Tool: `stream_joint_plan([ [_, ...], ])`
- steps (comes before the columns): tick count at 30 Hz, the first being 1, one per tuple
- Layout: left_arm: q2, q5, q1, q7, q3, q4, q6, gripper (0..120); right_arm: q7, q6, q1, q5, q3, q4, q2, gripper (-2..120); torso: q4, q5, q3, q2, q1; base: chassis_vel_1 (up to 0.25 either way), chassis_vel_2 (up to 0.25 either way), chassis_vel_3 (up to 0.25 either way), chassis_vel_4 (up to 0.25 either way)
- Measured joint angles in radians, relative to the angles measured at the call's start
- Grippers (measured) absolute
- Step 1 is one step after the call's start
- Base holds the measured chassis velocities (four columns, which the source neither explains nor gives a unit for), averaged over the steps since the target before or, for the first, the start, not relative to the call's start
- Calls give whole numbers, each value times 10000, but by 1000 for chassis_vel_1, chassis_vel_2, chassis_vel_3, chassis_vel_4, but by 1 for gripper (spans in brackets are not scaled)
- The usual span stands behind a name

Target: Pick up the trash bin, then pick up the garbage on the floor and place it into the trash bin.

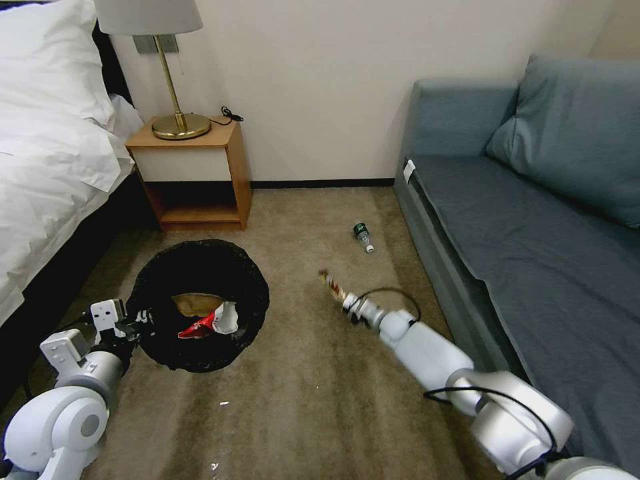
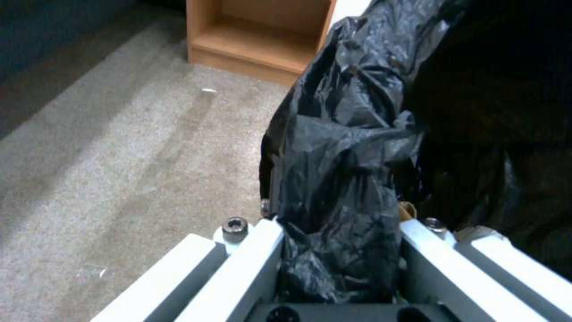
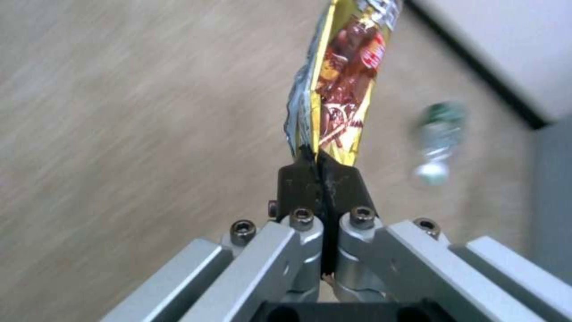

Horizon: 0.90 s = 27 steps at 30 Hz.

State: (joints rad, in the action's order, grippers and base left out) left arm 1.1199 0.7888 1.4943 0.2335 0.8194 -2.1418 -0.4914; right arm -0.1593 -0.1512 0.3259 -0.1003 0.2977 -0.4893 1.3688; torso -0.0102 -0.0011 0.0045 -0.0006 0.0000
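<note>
Left gripper (image 2: 339,250) clamped on the bag-covered rim of the round trash bin lined with crinkly black plastic (image 1: 200,303), near the bed; head view alone looks inside, at crumpled brown paper (image 1: 197,303) and a red-and-white wrapper (image 1: 212,323). Right gripper (image 3: 321,176) pinched shut on a shiny gold-and-dark snack wrapper (image 3: 342,80), arm stretched forward over carpet beside the grey-blue sofa (image 1: 533,220). Lying beyond on the floor, a small clear bottle with green label (image 1: 363,237).

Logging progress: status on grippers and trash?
Left gripper shut on trash bin rim. Right gripper shut on snack wrapper. Bottle on floor.
</note>
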Motion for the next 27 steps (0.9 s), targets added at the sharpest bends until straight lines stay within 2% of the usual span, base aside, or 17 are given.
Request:
stream_joint_plan([
  [6,-59,83,-22,15,7,-2,0,0,454,-717,-238,-720,-1171,-585,-632,0,-3,2,1,0,1,0,0,0,0],
  [8,-55,76,-25,16,5,51,3,0,522,-1181,89,-1388,-2316,-1650,-1047,0,0,6,2,0,1,0,0,0,0],
  [9,-49,66,-33,17,-4,80,7,0,284,-1589,246,-1875,-2720,-2130,-1235,0,-3,2,0,0,0,0,0,0,0],
  [10,-49,66,-33,17,-4,80,7,0,284,-1589,246,-1875,-2720,-2130,-1235,0,-3,2,0,0,0,0,0,0,0],
  [12,-22,52,-69,11,-57,135,17,0,-787,-2993,705,-3549,-3240,-3609,-1863,0,-1,7,1,0,1,0,0,0,0],
  [13,-22,52,-69,11,-57,135,17,0,-787,-2993,705,-3549,-3240,-3609,-1863,0,-1,7,1,0,1,0,0,0,0],
  [15,12,18,-90,18,-93,151,31,0,-1470,-3687,1245,-4610,-3467,-5230,-2639,0,-2,0,-1,0,0,0,0,0,0],
  [16,33,13,-96,15,-122,151,35,0,-1772,-3744,1617,-5000,-3592,-6319,-3039,0,-16,-3,-1,0,0,0,0,0,0],
  [17,33,13,-96,15,-122,151,35,0,-1772,-3744,1617,-5000,-3592,-6319,-3039,0,-16,-3,-1,0,0,0,0,0,0],
  [18,44,21,-96,12,-143,148,36,0,-2057,-3731,1926,-5409,-3609,-7468,-3392,0,-14,8,0,0,1,0,0,0,0],
  [19,45,21,-95,22,-150,144,38,0,-2232,-3683,2126,-5716,-3552,-8327,-3630,0,-10,3,-2,0,0,0,0,0,0],
  [20,45,21,-95,22,-150,144,38,0,-2232,-3683,2126,-5716,-3552,-8327,-3630,0,-10,3,-2,0,0,0,0,0,0],
  [22,44,41,-82,31,-158,100,41,0,-2486,-3542,2355,-6105,-3243,-9547,-3939,0,3,-3,-2,0,0,0,0,0,0],
  [23,44,41,-82,31,-158,100,41,0,-2486,-3542,2355,-6105,-3243,-9547,-3939,0,3,-3,-2,0,0,0,0,0,0],
  [24,42,43,-63,71,-157,33,41,0,-2721,-3433,2430,-6166,-2873,-10418,-4113,0,4,8,0,0,0,0,0,0,0],
  [27,45,73,-52,91,-182,-26,41,0,-2953,-3224,2445,-6123,-2420,-11344,-4262,0,1,-5,-2,0,0,0,0,0,0],
])
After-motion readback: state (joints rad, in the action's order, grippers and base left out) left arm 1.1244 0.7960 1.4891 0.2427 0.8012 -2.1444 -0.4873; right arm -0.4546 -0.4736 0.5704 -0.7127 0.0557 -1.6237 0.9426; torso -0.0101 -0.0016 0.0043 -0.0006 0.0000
